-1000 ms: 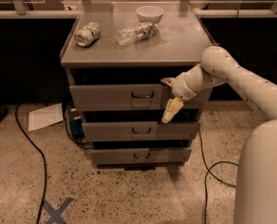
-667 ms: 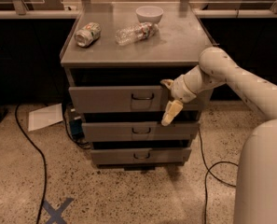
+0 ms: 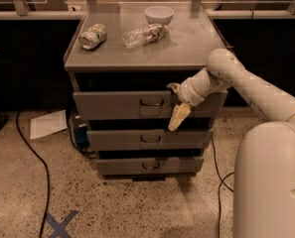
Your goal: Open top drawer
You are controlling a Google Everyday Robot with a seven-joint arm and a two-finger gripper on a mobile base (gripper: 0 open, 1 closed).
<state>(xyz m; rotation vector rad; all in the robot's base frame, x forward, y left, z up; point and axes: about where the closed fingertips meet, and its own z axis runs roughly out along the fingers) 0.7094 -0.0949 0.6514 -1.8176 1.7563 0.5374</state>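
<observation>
The robot's two-finger gripper (image 3: 177, 105) sits against the right part of the wide grey metal top drawer (image 3: 112, 104). Its jaws look spread one above the other. A pale yellowish finger (image 3: 179, 117) hangs down across the drawer's flat front, and a darker finger sits up by the front's top edge. Nothing is pinched between them.

The relation that matters is sideways. The small dark wire loop handle (image 3: 152, 102) lies just to the left of the gripper, at the centre of the drawer front and at about the gripper's height. It is close to the jaws but not between them. The loop's long axis runs left to right, so vertically spread jaws would suit it once they are shifted left, in my judgement. The pull would then come toward the near side of the scene.

The white jointed arm (image 3: 246, 83) reaches in from the right, and the rounded white robot base (image 3: 271, 182) stands at near right. Below the top drawer are the narrower grey middle drawer (image 3: 117, 139) and the grey bottom drawer (image 3: 122, 165), each with a like handle.

On the grey cabinet top (image 3: 196, 43) lie a crushed drink can (image 3: 93, 36) at left, a clear plastic bottle (image 3: 144, 34) on its side, and a white bowl (image 3: 159, 15) farther back.
</observation>
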